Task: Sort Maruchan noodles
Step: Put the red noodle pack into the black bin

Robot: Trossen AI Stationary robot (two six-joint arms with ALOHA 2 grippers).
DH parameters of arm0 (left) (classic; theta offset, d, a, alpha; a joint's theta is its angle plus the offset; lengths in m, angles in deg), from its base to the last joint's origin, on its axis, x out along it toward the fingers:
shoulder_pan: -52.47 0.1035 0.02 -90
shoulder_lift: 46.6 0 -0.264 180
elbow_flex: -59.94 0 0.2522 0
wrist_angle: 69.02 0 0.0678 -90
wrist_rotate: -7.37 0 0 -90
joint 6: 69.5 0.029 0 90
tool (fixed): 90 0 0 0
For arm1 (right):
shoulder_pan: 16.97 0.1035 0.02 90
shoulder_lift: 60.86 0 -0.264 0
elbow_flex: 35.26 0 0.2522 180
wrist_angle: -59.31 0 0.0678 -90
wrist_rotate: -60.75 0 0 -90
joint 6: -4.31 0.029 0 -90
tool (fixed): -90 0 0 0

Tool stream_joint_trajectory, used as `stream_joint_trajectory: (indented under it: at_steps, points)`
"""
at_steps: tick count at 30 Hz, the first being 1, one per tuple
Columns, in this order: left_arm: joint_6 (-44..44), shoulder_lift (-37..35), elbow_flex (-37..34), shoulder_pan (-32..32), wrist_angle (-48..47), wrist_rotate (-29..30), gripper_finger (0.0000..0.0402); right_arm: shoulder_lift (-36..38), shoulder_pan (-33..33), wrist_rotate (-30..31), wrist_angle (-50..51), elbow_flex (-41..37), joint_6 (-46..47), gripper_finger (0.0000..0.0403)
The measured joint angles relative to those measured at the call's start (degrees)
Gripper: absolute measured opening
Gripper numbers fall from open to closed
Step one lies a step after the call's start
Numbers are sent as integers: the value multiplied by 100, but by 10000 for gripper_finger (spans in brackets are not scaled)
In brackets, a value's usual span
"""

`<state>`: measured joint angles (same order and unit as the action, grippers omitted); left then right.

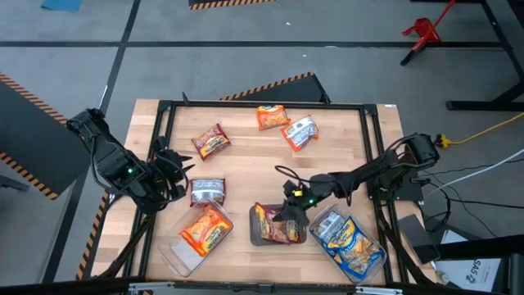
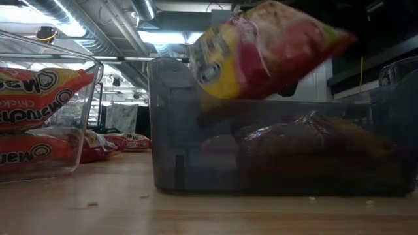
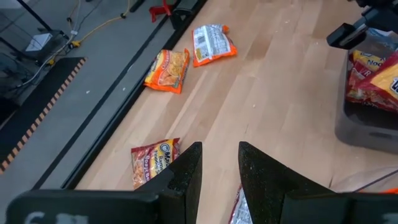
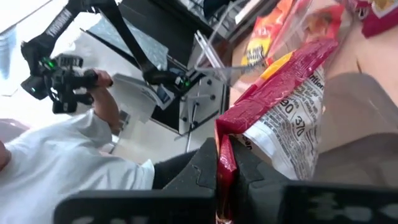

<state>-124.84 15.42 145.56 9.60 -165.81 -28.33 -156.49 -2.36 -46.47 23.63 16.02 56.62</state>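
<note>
My right gripper (image 1: 291, 206) is shut on a dark red Maruchan packet (image 2: 261, 52) over the middle clear tray (image 1: 255, 238), which holds more dark red packets (image 2: 313, 140). My left gripper (image 1: 174, 170) is open and empty, well above the table near a packet lying silver side up (image 1: 207, 190). That packet's edge shows by the left gripper's fingers in the left wrist view (image 3: 236, 208). A dark red packet (image 1: 211, 142), an orange packet and a white-and-orange packet (image 1: 272, 116) (image 1: 300, 133) lie flat on the far half of the table. My right gripper pinches the dark red packet's sealed end edge (image 4: 225, 140) between its two fingers. The packet reaches forward from the fingers, printed back up. In the low view it hangs tilted over the middle tray, above the packets lying in it.
A clear tray with orange packets (image 1: 201, 233) stands at the near left. A clear tray with blue-and-white packets (image 1: 352, 242) stands at the near right. A black frame rail (image 1: 262, 104) runs round the table. A person in a white shirt (image 4: 68, 155) shows beyond the table.
</note>
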Motion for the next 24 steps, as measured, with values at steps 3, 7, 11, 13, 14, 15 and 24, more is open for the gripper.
stream_joint_trajectory:
  at_steps: [3, 7, 11, 13, 14, 15, 24]
  points:
    - [-8, 0, 0, 0, 0, 6, 98, -55, -2, -46, 38, 4, -47, 0]
    - [-109, 0, 0, 0, 0, 6, 98, -263, -2, -141, -211, 18, -141, 0]
    - [-129, -1, 0, -2, 1, 6, 98, -469, -7, -244, -621, 26, -67, 0]
    - [-130, -2, 0, 0, 0, 8, 98, -502, -15, -281, -691, 24, -69, 0]
    - [-128, -2, 0, 0, 2, 12, 98, -507, -35, -295, -691, 24, -69, 0]
    - [-130, -2, 0, 0, 2, 24, 98, -507, -51, -339, -674, 24, -69, 0]
    - [-130, -2, 0, 0, 2, 34, 98, -498, -54, -638, -657, 49, -8, 0]
